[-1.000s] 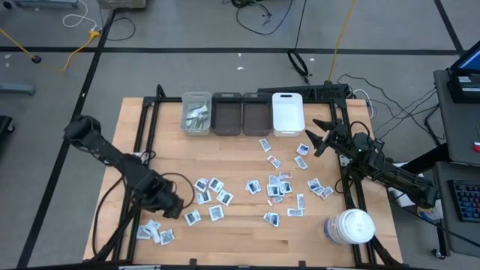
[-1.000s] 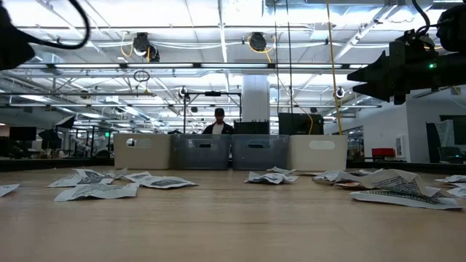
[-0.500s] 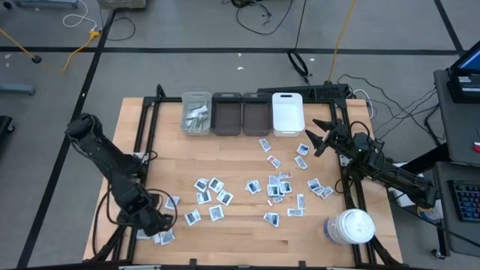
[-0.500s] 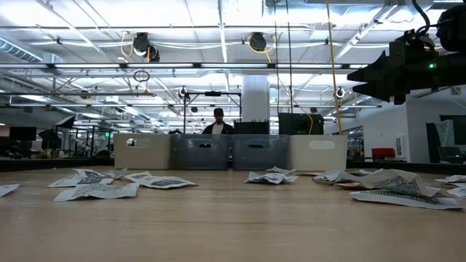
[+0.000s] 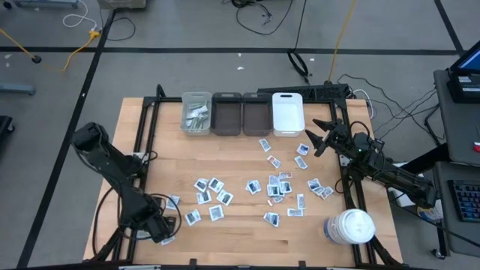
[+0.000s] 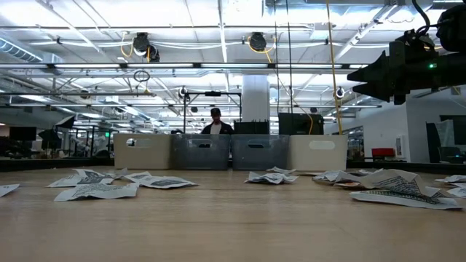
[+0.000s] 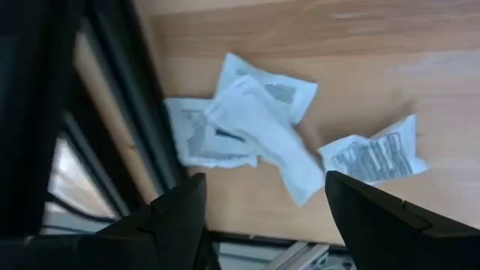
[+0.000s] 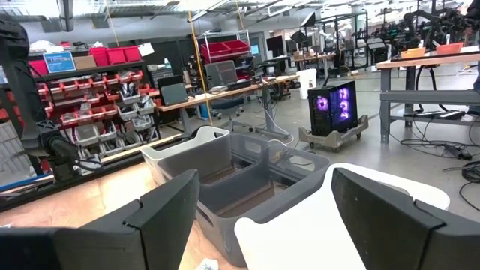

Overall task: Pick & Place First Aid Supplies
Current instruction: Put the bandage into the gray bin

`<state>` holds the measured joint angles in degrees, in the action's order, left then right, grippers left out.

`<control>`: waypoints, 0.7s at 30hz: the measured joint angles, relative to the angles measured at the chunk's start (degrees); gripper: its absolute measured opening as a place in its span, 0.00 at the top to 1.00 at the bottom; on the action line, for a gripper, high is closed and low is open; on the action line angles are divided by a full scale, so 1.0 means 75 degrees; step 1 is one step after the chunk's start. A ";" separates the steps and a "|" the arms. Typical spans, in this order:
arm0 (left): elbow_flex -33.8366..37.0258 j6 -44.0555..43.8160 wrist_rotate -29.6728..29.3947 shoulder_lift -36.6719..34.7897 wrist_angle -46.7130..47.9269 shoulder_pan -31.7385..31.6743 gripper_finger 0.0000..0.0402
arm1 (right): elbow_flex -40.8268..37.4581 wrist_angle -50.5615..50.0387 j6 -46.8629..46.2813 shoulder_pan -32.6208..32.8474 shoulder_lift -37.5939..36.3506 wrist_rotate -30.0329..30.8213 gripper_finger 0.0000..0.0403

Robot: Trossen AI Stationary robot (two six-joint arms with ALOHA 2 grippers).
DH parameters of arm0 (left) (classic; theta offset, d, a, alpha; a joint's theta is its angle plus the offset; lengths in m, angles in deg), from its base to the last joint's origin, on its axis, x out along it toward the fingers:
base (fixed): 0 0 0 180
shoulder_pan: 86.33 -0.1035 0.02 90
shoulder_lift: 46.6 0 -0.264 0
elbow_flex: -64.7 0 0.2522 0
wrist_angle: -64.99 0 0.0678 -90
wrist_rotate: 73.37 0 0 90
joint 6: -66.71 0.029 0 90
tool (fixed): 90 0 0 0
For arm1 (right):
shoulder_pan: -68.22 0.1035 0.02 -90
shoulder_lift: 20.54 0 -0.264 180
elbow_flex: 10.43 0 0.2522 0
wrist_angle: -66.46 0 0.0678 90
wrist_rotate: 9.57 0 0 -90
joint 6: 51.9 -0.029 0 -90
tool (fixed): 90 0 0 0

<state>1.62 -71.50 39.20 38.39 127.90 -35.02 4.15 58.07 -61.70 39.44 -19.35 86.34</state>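
Small white printed sachets, the first aid supplies [image 5: 274,187], lie scattered flat over the middle and right of the wooden table. A few more sachets [image 7: 255,127] lie overlapping at the near left corner, with another sachet [image 7: 375,154] beside them. My left gripper [image 5: 159,229] hangs over these, pointing steeply down, open, its fingers [image 7: 180,217] short of the pile and touching nothing. My right gripper [image 5: 317,139] is held level above the table's far right part, open and empty, and it also shows in the low view [image 6: 373,73].
Four bins stand in a row at the far edge: a clear bin [image 5: 196,114] holding some sachets, two dark bins [image 5: 241,114] and a white bin [image 5: 287,112]. A white lidded jar [image 5: 349,226] stands at the near right corner. A black frame rail [image 7: 120,112] runs beside the corner sachets.
My left gripper has moved toward the table's near left corner and come lower, rolling about its own axis, from beside the left cluster of sachets to above the corner pile. Its fingers have stayed open. No sachet has moved.
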 joint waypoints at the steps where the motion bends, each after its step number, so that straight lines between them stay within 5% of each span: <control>1: 0.0000 0.0003 -0.0003 0.0091 -0.0043 -0.0008 0.32 | -0.0001 0.0000 0.0000 0.0000 0.0002 0.0000 0.26; 21: 0.0003 0.0664 0.0388 0.1087 -0.0564 -0.0338 0.32 | -0.0001 0.0000 0.0000 -0.0002 0.0001 0.0000 0.26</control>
<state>1.64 -66.52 42.11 46.54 123.67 -37.55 4.14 58.07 -61.70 39.43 -19.34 86.34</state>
